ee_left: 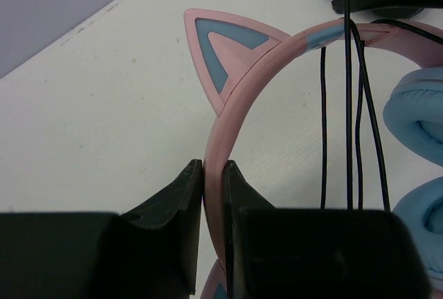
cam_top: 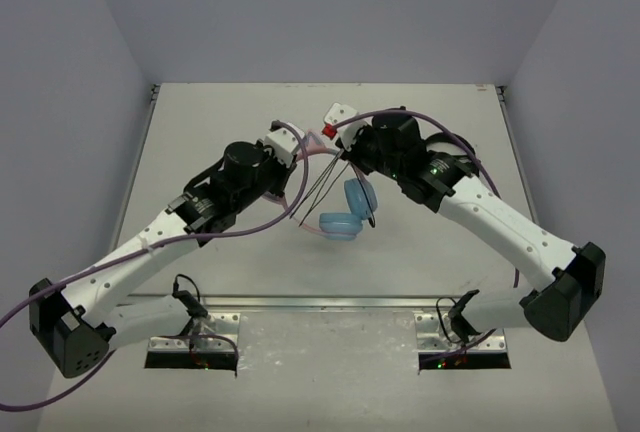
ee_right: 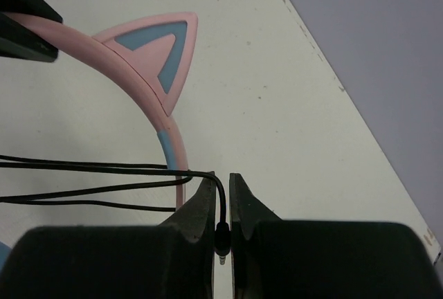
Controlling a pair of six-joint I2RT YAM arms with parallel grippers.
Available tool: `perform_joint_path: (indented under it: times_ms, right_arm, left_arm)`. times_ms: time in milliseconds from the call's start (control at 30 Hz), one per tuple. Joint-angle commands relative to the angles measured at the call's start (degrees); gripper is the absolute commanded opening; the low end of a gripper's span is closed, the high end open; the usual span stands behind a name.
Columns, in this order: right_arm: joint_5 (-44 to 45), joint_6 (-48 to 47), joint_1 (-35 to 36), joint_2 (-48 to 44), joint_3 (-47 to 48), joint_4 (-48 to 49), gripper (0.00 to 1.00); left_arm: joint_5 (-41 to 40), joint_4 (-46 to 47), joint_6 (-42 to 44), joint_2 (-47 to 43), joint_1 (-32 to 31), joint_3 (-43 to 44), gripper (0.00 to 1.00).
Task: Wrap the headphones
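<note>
While the left end effector (ee_left: 213, 169) is clamping narrowly on the pink headband (ee_left: 216, 140), the headphones (cam_top: 345, 214) are being held between both arms at mid-counter (cam_top: 220, 142), light blue earcups (cam_top: 340, 224) on the near side. The right end effector (ee_right: 221, 178) is pinching the thin black cable (ee_right: 222, 209) just above its plug (ee_right: 221, 233). Cable loops are draping across the headband beside a cat ear (ee_right: 156, 46).

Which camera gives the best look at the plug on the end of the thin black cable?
The right wrist view: the plug sits close up, pinched in the right tool. The left wrist shows only cable strands; the top view, thin lines.
</note>
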Motion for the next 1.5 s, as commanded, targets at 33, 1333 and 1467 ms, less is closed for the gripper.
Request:
perform_joint_path:
  times_ms: [33, 1333, 1467]
  right_arm:
    - [3.81, -5.14, -5.8, 0.39, -0.09, 9.6, 0.01]
    - [-10.52, 7.16, -10.56, -7.25, -12.13, 16.19, 0.28]
    - [-10.62, 8.39, -11.35, -6.73, -11.96, 16.02, 0.3]
  left_arm:
    - [3.58, -1.03, 2.35, -6.29, -1.27, -1.06, 0.0]
    - [2.61, 8.2, -14.97, -12.01, -1.01, 3.95, 0.0]
    - [1.21, 6.7, -15.32, -8.85, -1.01, 5.88, 0.0]
